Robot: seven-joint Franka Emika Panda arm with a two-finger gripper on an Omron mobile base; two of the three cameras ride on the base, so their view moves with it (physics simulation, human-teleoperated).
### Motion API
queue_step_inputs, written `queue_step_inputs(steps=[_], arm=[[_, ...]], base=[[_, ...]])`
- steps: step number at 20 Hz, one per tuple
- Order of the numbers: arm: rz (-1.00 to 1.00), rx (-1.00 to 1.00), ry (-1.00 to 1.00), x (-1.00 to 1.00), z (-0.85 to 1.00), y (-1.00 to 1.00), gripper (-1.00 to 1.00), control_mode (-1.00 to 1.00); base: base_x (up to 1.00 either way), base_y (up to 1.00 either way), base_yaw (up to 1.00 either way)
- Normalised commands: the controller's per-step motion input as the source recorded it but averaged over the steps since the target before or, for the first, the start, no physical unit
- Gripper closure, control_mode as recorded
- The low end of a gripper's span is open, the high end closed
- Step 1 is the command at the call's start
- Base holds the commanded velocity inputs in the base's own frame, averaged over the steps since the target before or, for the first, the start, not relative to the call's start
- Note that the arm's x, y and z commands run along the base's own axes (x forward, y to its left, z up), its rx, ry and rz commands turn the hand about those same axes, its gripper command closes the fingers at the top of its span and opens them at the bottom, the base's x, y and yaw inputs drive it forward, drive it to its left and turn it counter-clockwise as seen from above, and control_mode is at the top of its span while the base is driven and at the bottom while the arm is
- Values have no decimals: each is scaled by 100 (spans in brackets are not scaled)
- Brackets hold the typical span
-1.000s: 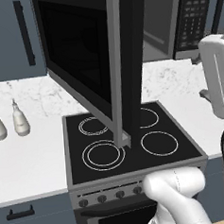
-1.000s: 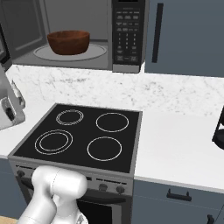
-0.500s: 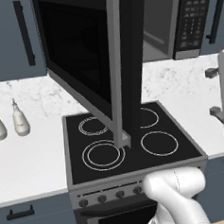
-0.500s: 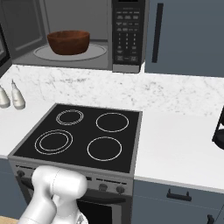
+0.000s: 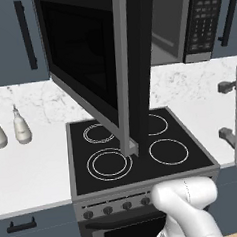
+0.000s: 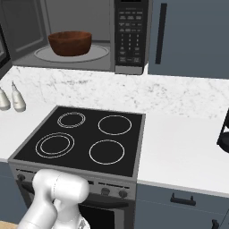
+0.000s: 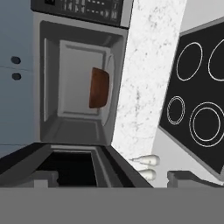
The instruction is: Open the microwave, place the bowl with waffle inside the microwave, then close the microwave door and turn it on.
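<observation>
although just the two dark fingertips (image 7: 45,178) rise at the bottom of the hand view, the gripper (image 7: 111,177) clearly stands spread wide with nothing between its jaws, well apart from the oven cavity. nearest the tips lies the microwave door (image 7: 70,164), swung fully open, its lower part cut off by the frame edge. beyond it the microwave (image 7: 78,78) shows its grey interior, rolled sideways in this view, with the bowl (image 7: 99,87) sitting on the round turntable inside. from the right base view the bowl (image 6: 70,43) rests near the middle of the cavity, beside the keypad panel (image 6: 130,36). the waffle is hidden below the bowl's rim, so i cannot make it out. in the left base view the open door (image 5: 94,67) juts toward the camera and hides most of the cavity. below, the stove (image 6: 85,138) sits between marble counter (image 6: 179,147) stretches, and two small pale bottles (image 5: 8,130) stand to its left, details too small to tell.
</observation>
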Motion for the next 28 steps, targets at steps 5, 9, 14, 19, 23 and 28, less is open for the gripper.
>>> queue_step_inputs(steps=[5,9,14,19,23,28], arm=[[-2,4,-3,-14,0,50,-100,-100],[-4,0,-7,-5,0,55,-100,-100],[-3,1,-4,-6,0,50,-100,-100],[-3,1,-5,14,-13,64,-100,-100],[-3,2,-15,19,-33,66,-100,-100],[-3,3,-16,34,-45,66,-100,-100]], base=[[0,0,0],[0,0,0],[0,0,0],[0,0,0],[0,0,0],[0,0,0]])
